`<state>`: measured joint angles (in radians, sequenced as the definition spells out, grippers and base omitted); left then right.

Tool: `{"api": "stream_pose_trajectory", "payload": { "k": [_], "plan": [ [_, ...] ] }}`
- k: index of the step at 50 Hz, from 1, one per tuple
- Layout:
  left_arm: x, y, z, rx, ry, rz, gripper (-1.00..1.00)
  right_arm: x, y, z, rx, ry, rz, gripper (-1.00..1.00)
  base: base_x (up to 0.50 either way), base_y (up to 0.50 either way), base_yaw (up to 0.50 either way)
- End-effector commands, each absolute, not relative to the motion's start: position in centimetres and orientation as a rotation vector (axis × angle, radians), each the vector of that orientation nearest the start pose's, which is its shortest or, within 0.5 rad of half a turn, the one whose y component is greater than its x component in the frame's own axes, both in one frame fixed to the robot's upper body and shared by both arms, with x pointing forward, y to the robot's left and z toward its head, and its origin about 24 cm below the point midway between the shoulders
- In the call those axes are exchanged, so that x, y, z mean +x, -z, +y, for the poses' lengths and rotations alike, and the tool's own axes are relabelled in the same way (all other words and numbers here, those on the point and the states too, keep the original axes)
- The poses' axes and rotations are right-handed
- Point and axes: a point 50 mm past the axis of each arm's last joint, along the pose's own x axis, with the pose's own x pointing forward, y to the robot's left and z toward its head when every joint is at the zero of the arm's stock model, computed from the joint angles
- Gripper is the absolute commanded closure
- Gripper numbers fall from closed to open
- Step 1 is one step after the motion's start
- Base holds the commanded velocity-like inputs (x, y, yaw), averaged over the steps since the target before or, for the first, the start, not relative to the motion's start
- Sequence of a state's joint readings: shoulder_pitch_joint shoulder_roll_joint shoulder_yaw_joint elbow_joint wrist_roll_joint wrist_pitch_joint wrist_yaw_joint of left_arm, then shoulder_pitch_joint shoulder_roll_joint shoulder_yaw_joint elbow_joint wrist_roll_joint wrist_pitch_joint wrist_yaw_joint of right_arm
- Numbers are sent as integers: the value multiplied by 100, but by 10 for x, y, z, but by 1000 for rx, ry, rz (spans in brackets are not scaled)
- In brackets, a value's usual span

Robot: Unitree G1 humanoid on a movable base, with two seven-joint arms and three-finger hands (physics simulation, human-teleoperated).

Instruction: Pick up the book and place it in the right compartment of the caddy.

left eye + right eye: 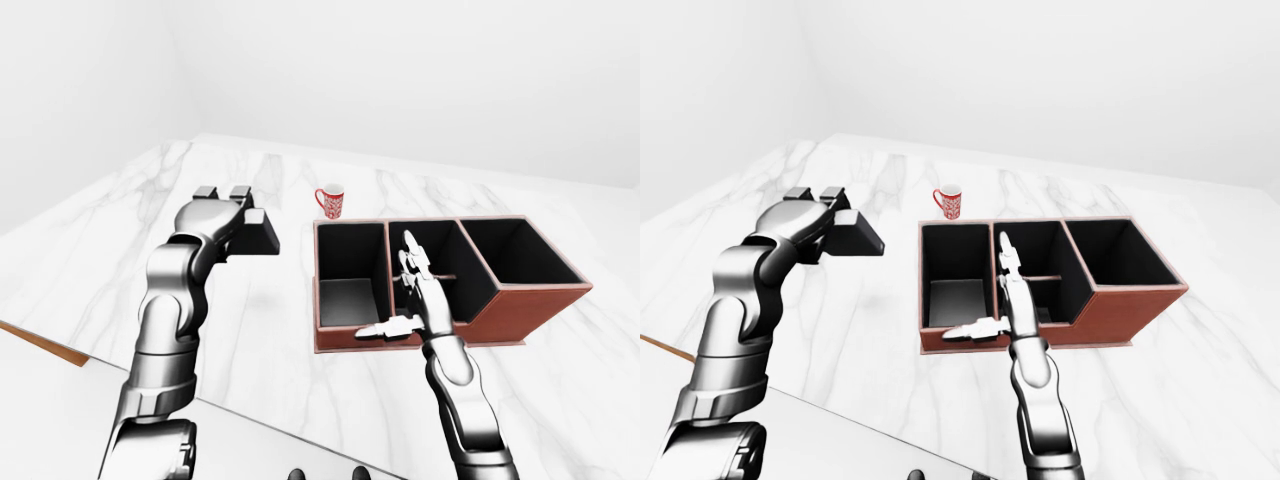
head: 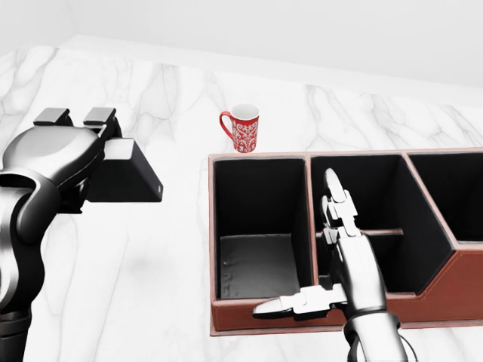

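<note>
The left hand point(image 2: 64, 162) is gripping the dark grey, flat rectangular book point(image 2: 124, 181), its fingers closing round one edge so that the rest of the book is projecting toward the right of the head view. The book is hanging clear of the white marble-patterned counter point(image 2: 151, 286), well to the left of the reddish-brown leather three-compartment caddy point(image 1: 540, 305); carrying it at this height is likely allowing it to pass over the caddy wall.

The right hand point(image 2: 336, 256) is holding nothing. Its fingers are extending straight and its thumb is sticking out sideways, and it is hovering over the caddy's near wall at the middle compartment, starting to rise and move in toward the book side.

The right compartment point(image 1: 520, 255), the target, is sitting open and dark on the caddy's far right in the left-eye view. The carry therefore appears to be at an early stage.

A red-and-white patterned ceramic mug point(image 2: 241, 128) is standing just above the caddy's left compartment in the head view, near the likely transfer path.
</note>
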<state>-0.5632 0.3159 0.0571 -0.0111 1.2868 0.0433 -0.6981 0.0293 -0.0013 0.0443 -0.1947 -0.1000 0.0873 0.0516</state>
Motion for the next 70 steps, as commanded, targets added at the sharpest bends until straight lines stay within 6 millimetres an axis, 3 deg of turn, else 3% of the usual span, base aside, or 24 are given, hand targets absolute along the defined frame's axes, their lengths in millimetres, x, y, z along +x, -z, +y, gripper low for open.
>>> {"api": "stream_pose_trajectory", "payload": {
  "k": [1,18,20,27,29,30,31,32,33,34,35,40,44,48,49,52,56,57,59,61,62,64,66,70],
  "plan": [
    [318,-199,174,1587,78,-25,100,255,-86,-134,-119,-85,-142,-100,0,0,0],
    [307,-210,162,1623,50,-111,100,264,-124,-113,-130,-140,-298,-100,0,0,0],
    [305,-208,160,1621,55,-115,100,267,-116,-110,-126,-147,-262,-100,0,0,0],
    [301,-215,155,1620,35,-159,100,269,-139,-100,-129,-173,-359,-100,0,0,0],
    [299,-217,154,1619,33,-170,100,273,-122,-99,-129,-170,-283,-100,0,0,0],
    [299,-217,152,1618,35,-178,100,273,-140,-96,-128,-178,-360,-100,0,0,0],
    [300,-217,151,1621,38,-179,100,275,-127,-96,-128,-177,-303,-100,0,0,0],
    [300,-216,151,1624,42,-176,100,273,-139,-94,-125,-182,-356,-100,0,0,0],
    [301,-216,151,1624,43,-175,100,275,-128,-93,-126,-181,-308,-100,0,0,0],
    [301,-218,151,1624,38,-182,100,273,-147,-90,-123,-191,-389,-100,0,0,0],
    [300,-219,151,1623,34,-186,100,275,-132,-90,-125,-189,-322,-100,0,0,0],
    [296,-225,146,1618,17,-222,100,273,-152,-84,-120,-205,-407,-100,0,0,0],
    [297,-228,142,1610,17,-234,100,277,-137,-81,-122,-207,-341,-100,0,0,0],
    [299,-231,138,1601,14,-242,100,276,-161,-78,-112,-214,-439,-100,0,0,0],
    [298,-231,137,1601,13,-245,100,279,-144,-78,-115,-211,-365,-100,0,0,0],
    [297,-233,135,1599,11,-259,100,277,-169,-75,-108,-219,-469,-100,0,0,0],
    [295,-234,132,1598,9,-274,100,279,-172,-72,-103,-224,-476,-100,0,0,0],
    [293,-234,131,1595,7,-280,100,282,-160,-71,-103,-222,-427,-100,0,0,0],
    [292,-234,131,1595,8,-286,100,280,-173,-70,-99,-228,-481,-100,0,0,0],
    [290,-234,130,1596,8,-291,100,285,-158,-68,-102,-227,-410,-100,0,0,0],
    [289,-233,129,1596,8,-294,100,282,-179,-67,-96,-232,-500,-100,0,0,0],
    [289,-233,129,1597,9,-298,100,285,-169,-66,-96,-232,-456,-100,0,0,0],
    [288,-234,128,1597,9,-302,100,282,-188,-64,-91,-237,-534,-100,0,0,0],
    [286,-234,127,1596,9,-310,100,284,-193,-61,-85,-241,-549,-100,0,0,0]
  ]
}}
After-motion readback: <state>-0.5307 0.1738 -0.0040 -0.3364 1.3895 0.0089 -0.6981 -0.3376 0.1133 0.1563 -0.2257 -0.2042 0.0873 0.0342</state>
